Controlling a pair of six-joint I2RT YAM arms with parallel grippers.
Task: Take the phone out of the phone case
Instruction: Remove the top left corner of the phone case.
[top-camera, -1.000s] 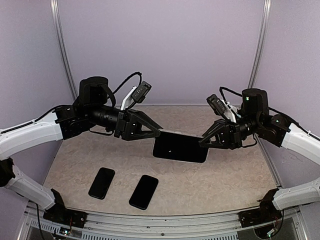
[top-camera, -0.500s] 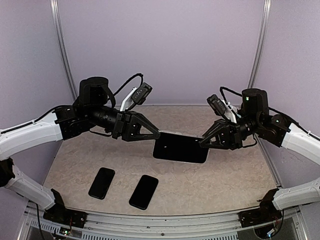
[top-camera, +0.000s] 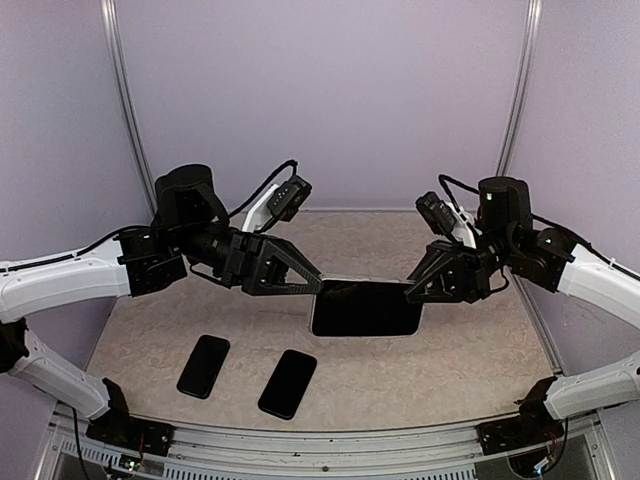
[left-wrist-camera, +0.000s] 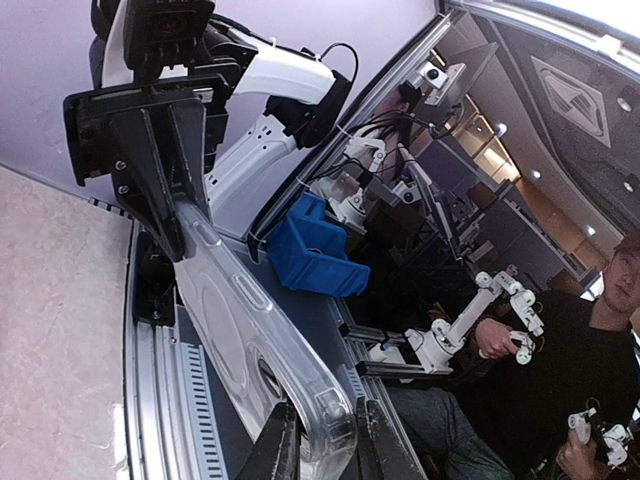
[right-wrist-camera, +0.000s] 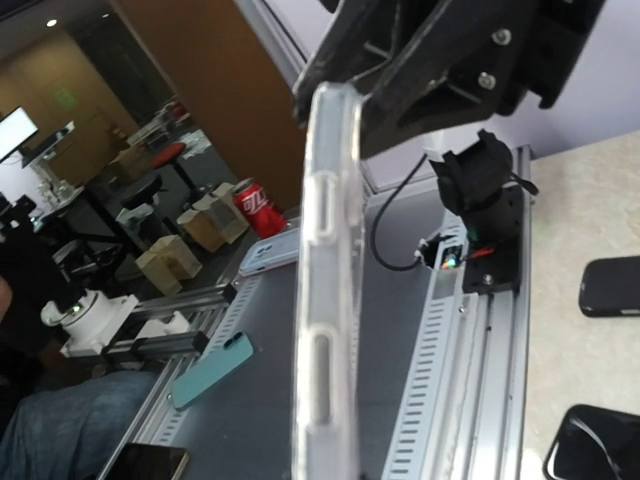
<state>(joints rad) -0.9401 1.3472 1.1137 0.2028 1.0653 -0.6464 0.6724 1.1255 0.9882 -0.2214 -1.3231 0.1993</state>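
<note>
Phone (top-camera: 365, 310) held aloft in its case (left-wrist-camera: 250, 320), not yet freed.
Our left hand (top-camera: 318, 287) is pinched narrow on the case's left end and our right hand (top-camera: 410, 292) is clamped tight on the right end, so the phone hangs about level above the bench (top-camera: 440, 360). Next, we judge, one hand must peel a case edge off the phone while the other holds firm. The room beneath is open; two spare phones (top-camera: 203, 366) (top-camera: 287, 383) lie side by side, near the front edge.
</note>
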